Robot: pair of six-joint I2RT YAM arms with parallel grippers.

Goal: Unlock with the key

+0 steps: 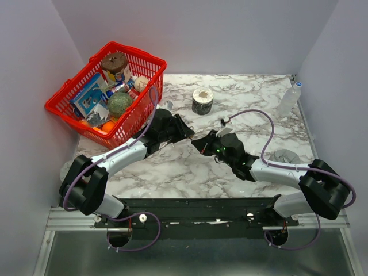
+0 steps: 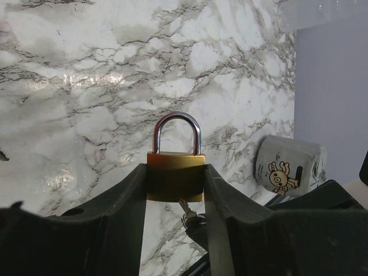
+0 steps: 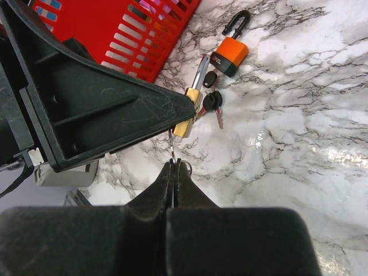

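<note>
Your left end effector (image 2: 175, 172) clamps the brass padlock (image 2: 175, 183). Your right end effector (image 3: 173, 167), pinched shut, holds the key (image 2: 184, 208) at the padlock's underside. Turning looks next: twist about the blade without bending it.

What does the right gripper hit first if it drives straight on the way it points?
The small brass padlock clamped between the jaws of the left gripper. The right gripper, jaws shut on what looks like a thin silvery key, points at its underside, close ahead; exact gap unclear.
</note>
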